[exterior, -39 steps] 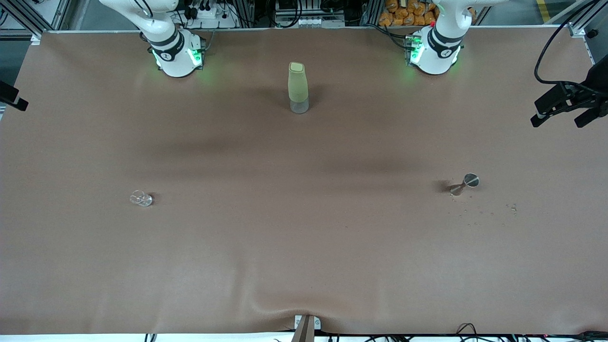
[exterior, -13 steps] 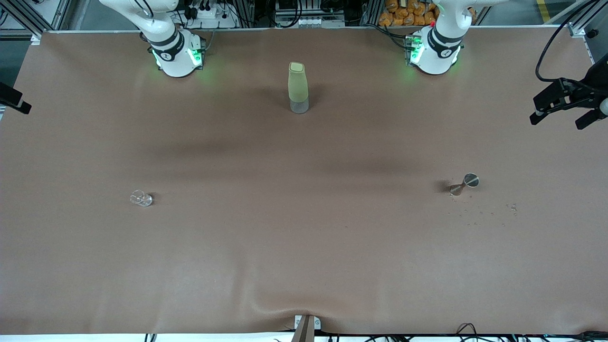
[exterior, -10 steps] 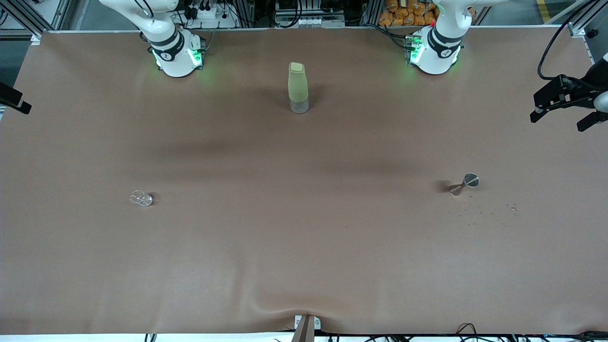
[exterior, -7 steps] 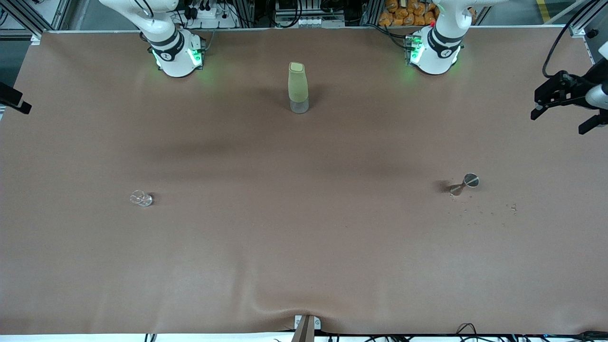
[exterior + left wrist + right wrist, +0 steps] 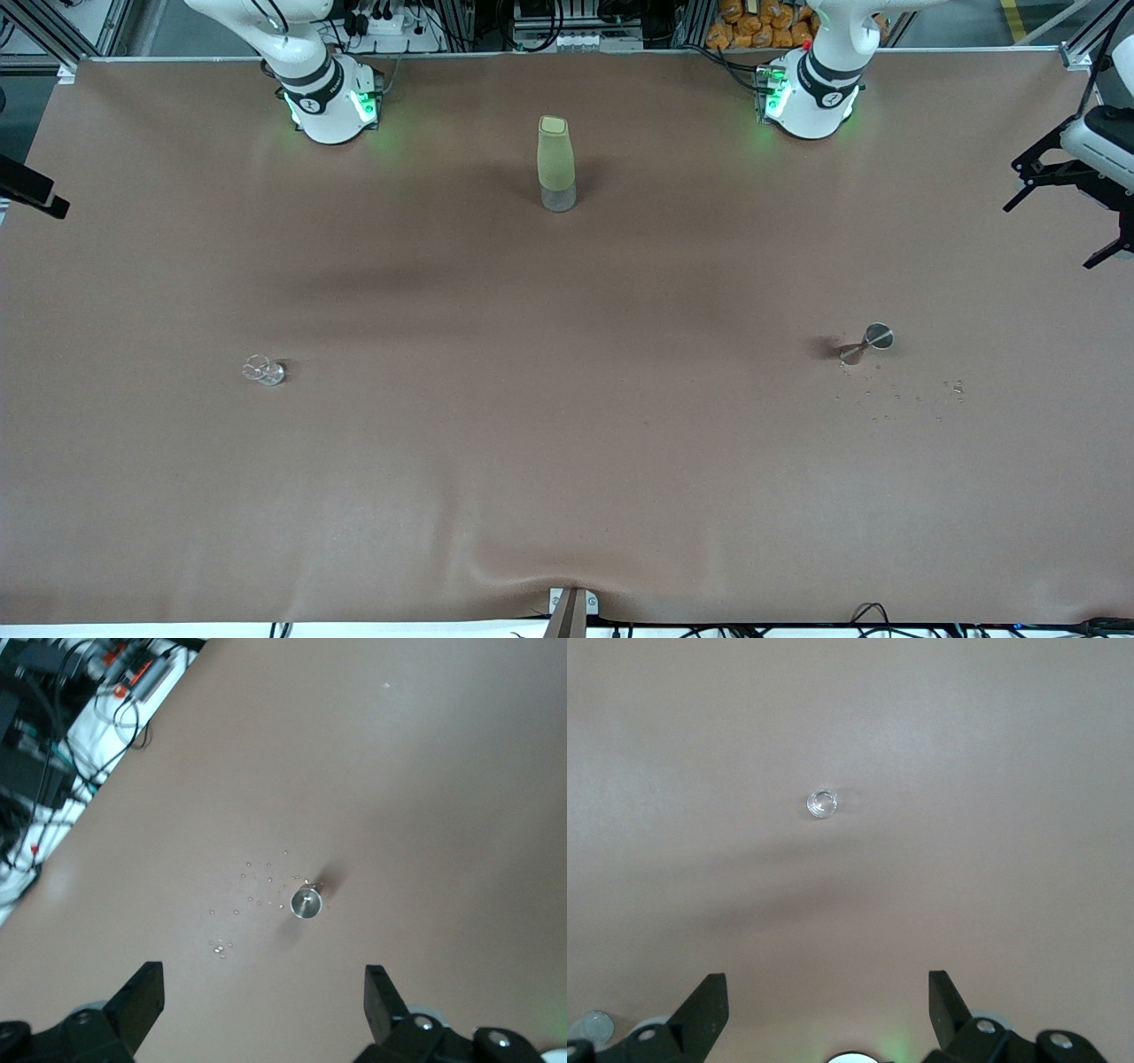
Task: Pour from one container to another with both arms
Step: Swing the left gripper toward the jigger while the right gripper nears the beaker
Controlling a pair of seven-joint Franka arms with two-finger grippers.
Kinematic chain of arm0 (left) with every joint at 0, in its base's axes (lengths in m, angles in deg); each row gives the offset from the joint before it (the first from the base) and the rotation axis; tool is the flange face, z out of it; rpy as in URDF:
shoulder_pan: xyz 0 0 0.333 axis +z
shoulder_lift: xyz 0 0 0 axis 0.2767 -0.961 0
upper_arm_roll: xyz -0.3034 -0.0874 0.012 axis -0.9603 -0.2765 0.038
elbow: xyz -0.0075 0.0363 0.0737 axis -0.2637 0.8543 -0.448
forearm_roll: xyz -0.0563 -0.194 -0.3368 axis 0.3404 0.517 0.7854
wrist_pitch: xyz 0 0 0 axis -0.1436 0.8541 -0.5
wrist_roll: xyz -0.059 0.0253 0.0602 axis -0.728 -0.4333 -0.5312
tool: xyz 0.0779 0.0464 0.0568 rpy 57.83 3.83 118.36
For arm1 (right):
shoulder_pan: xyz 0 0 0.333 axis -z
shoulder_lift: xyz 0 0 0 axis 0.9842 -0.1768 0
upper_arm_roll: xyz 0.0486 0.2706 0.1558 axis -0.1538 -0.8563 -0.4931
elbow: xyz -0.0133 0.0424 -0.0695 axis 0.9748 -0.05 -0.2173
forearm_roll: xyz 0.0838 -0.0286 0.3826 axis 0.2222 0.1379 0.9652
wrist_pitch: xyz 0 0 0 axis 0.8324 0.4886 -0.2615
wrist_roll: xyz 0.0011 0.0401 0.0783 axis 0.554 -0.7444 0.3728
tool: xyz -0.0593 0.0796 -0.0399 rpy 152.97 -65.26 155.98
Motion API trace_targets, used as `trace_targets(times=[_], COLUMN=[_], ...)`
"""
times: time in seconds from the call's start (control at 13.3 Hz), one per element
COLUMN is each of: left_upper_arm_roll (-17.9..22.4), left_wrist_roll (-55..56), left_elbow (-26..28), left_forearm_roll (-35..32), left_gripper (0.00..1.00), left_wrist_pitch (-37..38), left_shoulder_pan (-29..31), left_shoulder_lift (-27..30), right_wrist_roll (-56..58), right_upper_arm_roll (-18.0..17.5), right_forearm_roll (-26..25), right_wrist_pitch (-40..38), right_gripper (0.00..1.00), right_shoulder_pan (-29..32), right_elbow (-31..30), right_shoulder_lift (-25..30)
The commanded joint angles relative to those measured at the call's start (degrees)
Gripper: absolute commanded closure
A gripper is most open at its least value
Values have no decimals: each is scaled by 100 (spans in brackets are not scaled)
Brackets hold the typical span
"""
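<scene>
Both grippers stood with their fingers spread wide and nothing between them. From my remote seat, my left gripper (image 5: 1067, 208) hung in the air over the left arm's end of the table (image 5: 567, 461), its black fingers parted and its wrist camera looking down between them. My right gripper (image 5: 828, 1010) was almost out of the front view; only a dark piece of it showed over the table edge at the right arm's end, but its wrist view showed both fingers well apart and empty.

Largest on the scene was the brown covered table, rumpled a little along the edge nearest the front camera. Next came the two white arm bases with green lights, standing along the edge farthest from the camera. Between them stood a tall pale green bottle (image 5: 555, 162) with a clear bottom, upright and untouched.

Smaller, toward the left arm's end, a little metal measuring cup (image 5: 867, 342) shaped like an hourglass stood upright, with fine droplets or grains (image 5: 904, 394) scattered just beside it. Smallest, toward the right arm's end, sat a small clear glass cup (image 5: 263, 369); I could not tell whether it was upright.

I judged that each container had been set on the side of the arm meant to lift it, well apart from the other, and that no pickup had begun
</scene>
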Motion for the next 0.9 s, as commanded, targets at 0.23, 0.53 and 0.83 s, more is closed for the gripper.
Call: trace_targets(times=[0.23,0.53,0.83], left_upper_arm_roll=[125,275,275], left_wrist_roll=[-1453,-2594,-3509], left_elbow=[-69,-16,19], left_forearm_roll=[580,1775,2794], left_gripper=[0,0,0], left_wrist_pitch=[-46,15,392], left_shoulder_pan=[78,517,1167], left_shoulder_lift=[-67,-154,-461], right_wrist_roll=[60,797,1737], right_upper_arm_roll=[65,82,73], right_forearm_roll=[7,51,86], right_wrist_pitch=[150,247,677], right_gripper=[0,0,0], right_shoulder_pan=[-27,201,465], right_elbow=[-107,-125,-441], right_shoulder_lift=[-43,-218,-227])
